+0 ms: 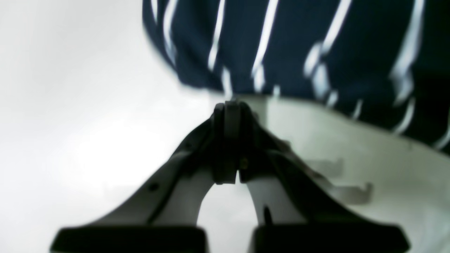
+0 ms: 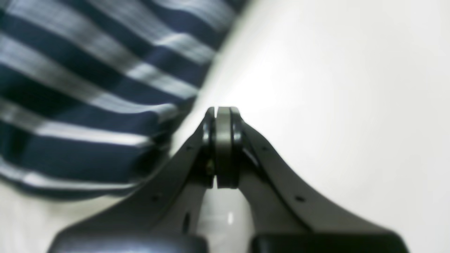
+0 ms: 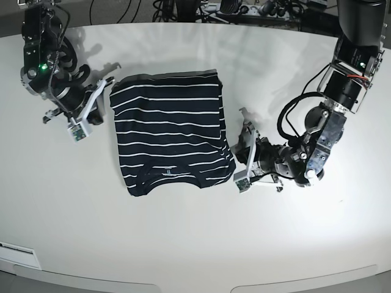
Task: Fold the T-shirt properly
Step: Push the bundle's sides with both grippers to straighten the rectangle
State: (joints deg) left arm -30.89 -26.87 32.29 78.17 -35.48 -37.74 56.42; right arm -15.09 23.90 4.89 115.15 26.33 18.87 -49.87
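Fingers pressed together and gripping nothing, my left gripper point(image 3: 242, 129) sits just beside the folded T-shirt's point(image 3: 168, 131) right edge, my right gripper point(image 3: 107, 82) just off its upper left corner, likewise closed and empty. Bare white table point(image 3: 195, 244) lies open around the T-shirt, which rests flat at centre.

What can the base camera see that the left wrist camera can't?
Only the base view shows the whole folded T-shirt, both arms, the right gripper and the cables beyond the table. Only the left wrist view shows, close up, the left gripper with its jaws pressed together, just off the shirt's edge. Both show the striped shirt, the white table and the left gripper.
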